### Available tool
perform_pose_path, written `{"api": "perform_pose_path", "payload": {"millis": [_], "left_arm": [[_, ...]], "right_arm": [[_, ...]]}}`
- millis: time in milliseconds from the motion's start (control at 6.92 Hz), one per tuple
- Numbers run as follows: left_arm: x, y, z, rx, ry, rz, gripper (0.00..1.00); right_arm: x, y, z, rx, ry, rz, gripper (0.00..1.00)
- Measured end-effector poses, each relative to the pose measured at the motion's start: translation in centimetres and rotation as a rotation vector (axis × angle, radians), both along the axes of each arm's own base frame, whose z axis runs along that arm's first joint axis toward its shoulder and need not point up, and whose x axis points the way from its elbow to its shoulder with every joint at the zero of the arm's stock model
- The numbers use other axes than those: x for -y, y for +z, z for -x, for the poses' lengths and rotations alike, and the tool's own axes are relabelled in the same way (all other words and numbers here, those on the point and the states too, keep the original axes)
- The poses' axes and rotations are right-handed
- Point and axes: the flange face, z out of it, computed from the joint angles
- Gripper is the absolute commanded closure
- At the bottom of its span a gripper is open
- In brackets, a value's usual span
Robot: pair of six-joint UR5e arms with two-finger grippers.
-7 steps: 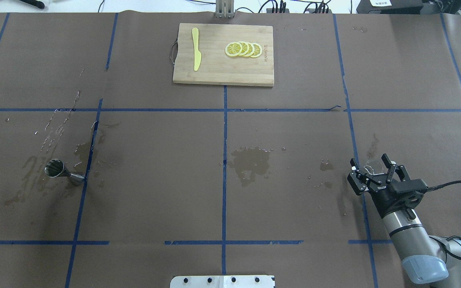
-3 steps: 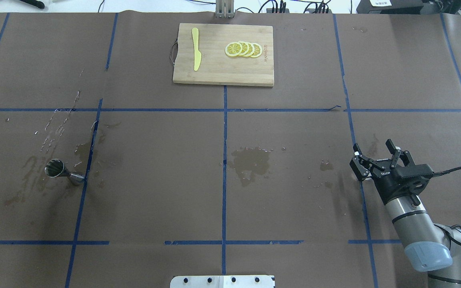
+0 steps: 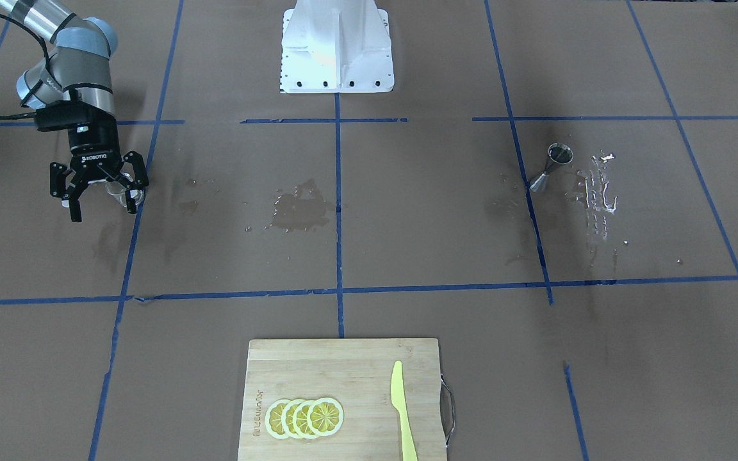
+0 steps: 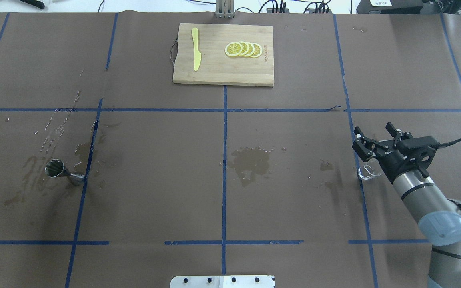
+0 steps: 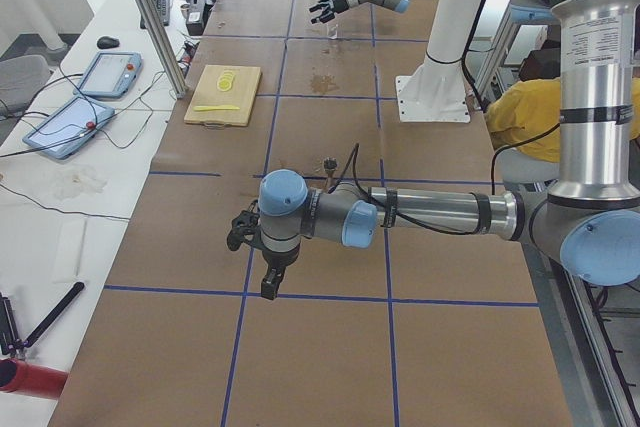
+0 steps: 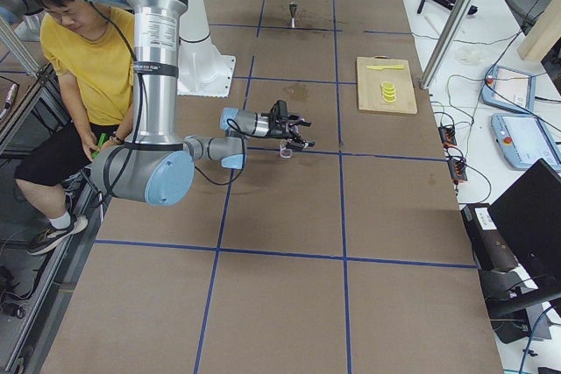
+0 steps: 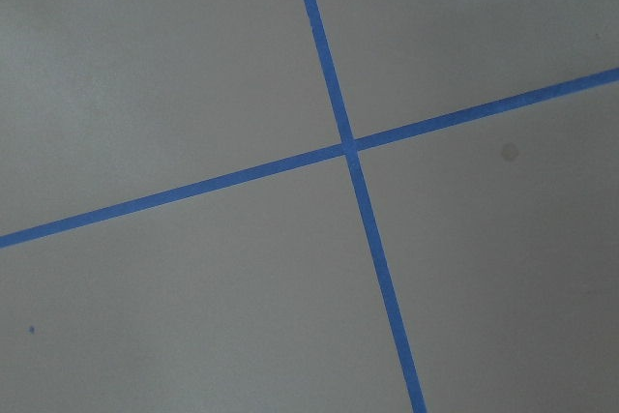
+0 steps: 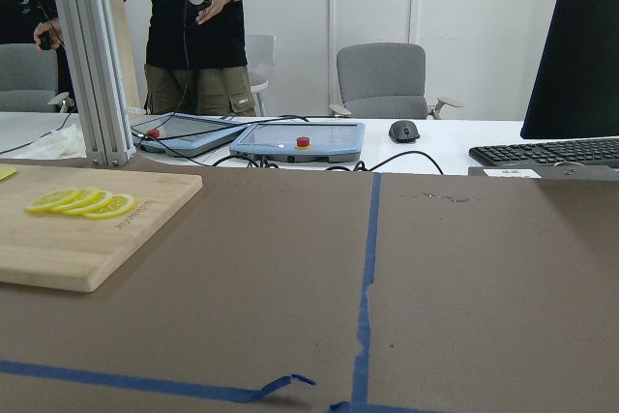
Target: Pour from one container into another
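A small clear glass (image 4: pixel 367 172) stands on the brown table at the right, on a blue tape line. My right gripper (image 4: pixel 373 132) hovers above and just beyond it, open and empty; the glass (image 3: pixel 116 187) shows behind its spread fingers in the front-facing view. Far to the left a steel jigger (image 4: pixel 60 171) stands among wet stains, also visible as the jigger (image 3: pixel 551 166). My left gripper (image 5: pixel 250 245) shows only in the exterior left view, low over the table's near end; it is open. The left wrist view holds only tape lines.
A wooden cutting board (image 4: pixel 214 74) with lemon slices (image 4: pixel 243 49) and a yellow knife (image 4: pixel 195 49) lies at the far middle. Wet patches (image 4: pixel 250 162) mark the centre. The white robot base (image 3: pixel 336 48) sits on the robot's side. A seated person (image 6: pixel 83 59) is beside it.
The right gripper has risen and moved forward off the clear glass, staying open. The glass stays standing on the table. The jigger has not moved.
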Motion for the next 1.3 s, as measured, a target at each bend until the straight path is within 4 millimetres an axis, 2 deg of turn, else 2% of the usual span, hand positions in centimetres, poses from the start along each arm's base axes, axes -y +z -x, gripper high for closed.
{"api": "perform_pose_path", "payload": {"millis": [289,433,722,1011,1300], "left_arm": [[0.0,0.1,0.0,0.000,0.001,0.001,0.00],[0.0,0.2,-0.1,0.000,0.001,0.002,0.00],[0.0,0.2,-0.1,0.000,0.001,0.001,0.00],[0.1,0.2,-0.1,0.000,0.001,-0.001,0.00],[0.1,0.5,-0.1,0.001,0.001,-0.002,0.00]], "right_arm": [[6.0,-1.1,-5.4,-0.049,-0.099,0.097,0.00],[8.6,-0.8,-9.0,-0.083,-0.170,0.152,0.00],[12.6,1.1,-18.1,-0.174,-0.352,0.273,0.00],[13.9,3.7,-27.4,-0.221,-0.506,0.411,0.00],[14.1,5.8,-35.1,-0.178,-0.633,0.575,0.00]]}}
